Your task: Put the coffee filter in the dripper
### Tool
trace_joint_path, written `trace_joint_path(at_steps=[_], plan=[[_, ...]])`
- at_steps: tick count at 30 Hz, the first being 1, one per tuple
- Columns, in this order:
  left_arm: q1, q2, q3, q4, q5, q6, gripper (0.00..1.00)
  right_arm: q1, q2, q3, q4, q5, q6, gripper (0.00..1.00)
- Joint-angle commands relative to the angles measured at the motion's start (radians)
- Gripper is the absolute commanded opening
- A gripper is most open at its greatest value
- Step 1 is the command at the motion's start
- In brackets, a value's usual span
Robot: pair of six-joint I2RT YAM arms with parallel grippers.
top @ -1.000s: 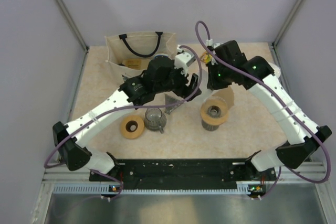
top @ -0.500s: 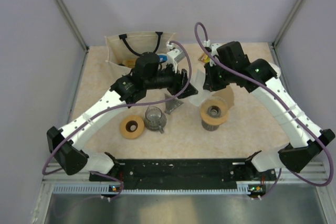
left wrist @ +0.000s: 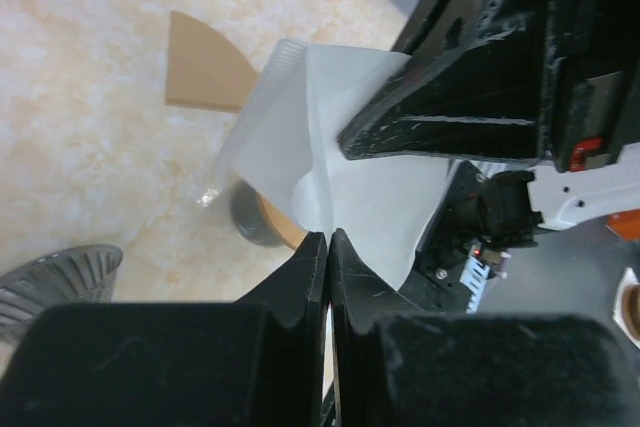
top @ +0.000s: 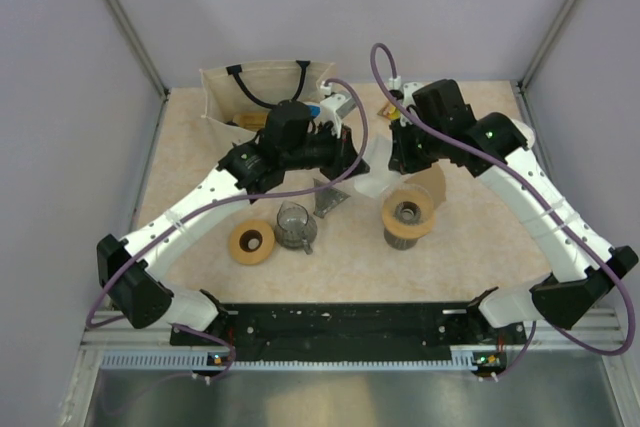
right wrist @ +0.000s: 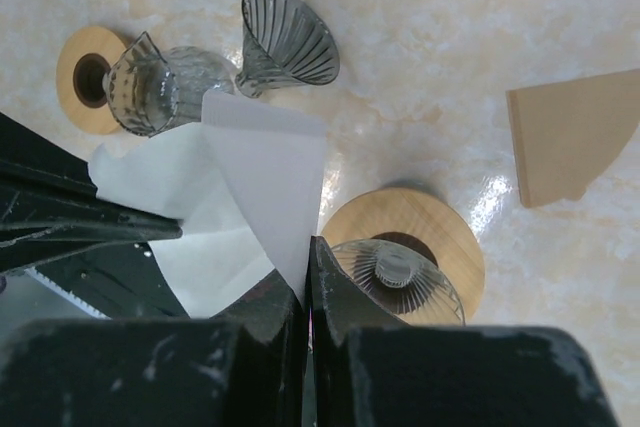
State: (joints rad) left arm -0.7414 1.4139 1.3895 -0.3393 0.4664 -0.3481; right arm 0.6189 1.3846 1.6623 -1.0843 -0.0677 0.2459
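A white coffee filter (top: 373, 182) hangs in the air between both grippers, just left of and above the dripper (top: 407, 215). The dripper is a dark ribbed cone (right wrist: 398, 275) seated in a flat tan ring (right wrist: 440, 232). My right gripper (right wrist: 305, 259) is shut on the filter's (right wrist: 262, 179) lower point. My left gripper (left wrist: 328, 239) is shut on the filter's (left wrist: 345, 137) opposite edge. In the top view the left gripper (top: 352, 159) and the right gripper (top: 398, 159) face each other across the paper. The filter is partly spread between them.
A brown paper filter (right wrist: 567, 135) lies flat right of the dripper. A loose grey ribbed cone (right wrist: 287, 39) lies on its side beside a clear glass cup (right wrist: 150, 87) and a second tan ring (top: 251, 242). A canvas tote bag (top: 255, 97) stands at the back left.
My left gripper stayed at the white filter and shut on its edge. The right gripper stayed shut on the filter, almost still.
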Motion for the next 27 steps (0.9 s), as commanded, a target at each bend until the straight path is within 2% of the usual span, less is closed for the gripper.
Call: trace_joint_path(at_steps=[1, 8, 15, 20, 27], plan=[[-0.003, -0.032, 0.052, -0.045, -0.161, -0.003, 0.04, 0.001, -0.024, 0.013, 0.011, 0.063, 0.013, 0.00], [-0.038, 0.040, 0.141, -0.197, -0.549, -0.008, 0.00, 0.005, -0.018, -0.012, 0.044, 0.105, 0.044, 0.00], [-0.062, 0.105, 0.213, -0.305, -0.802, -0.032, 0.00, 0.016, 0.016, -0.015, 0.051, 0.173, 0.035, 0.00], [-0.064, 0.092, 0.197, -0.302, -0.789, 0.003, 0.00, 0.016, 0.013, -0.018, 0.034, 0.229, 0.039, 0.00], [-0.064, 0.068, 0.174, -0.274, -0.651, 0.067, 0.00, 0.016, 0.010, -0.024, 0.031, 0.217, 0.044, 0.00]])
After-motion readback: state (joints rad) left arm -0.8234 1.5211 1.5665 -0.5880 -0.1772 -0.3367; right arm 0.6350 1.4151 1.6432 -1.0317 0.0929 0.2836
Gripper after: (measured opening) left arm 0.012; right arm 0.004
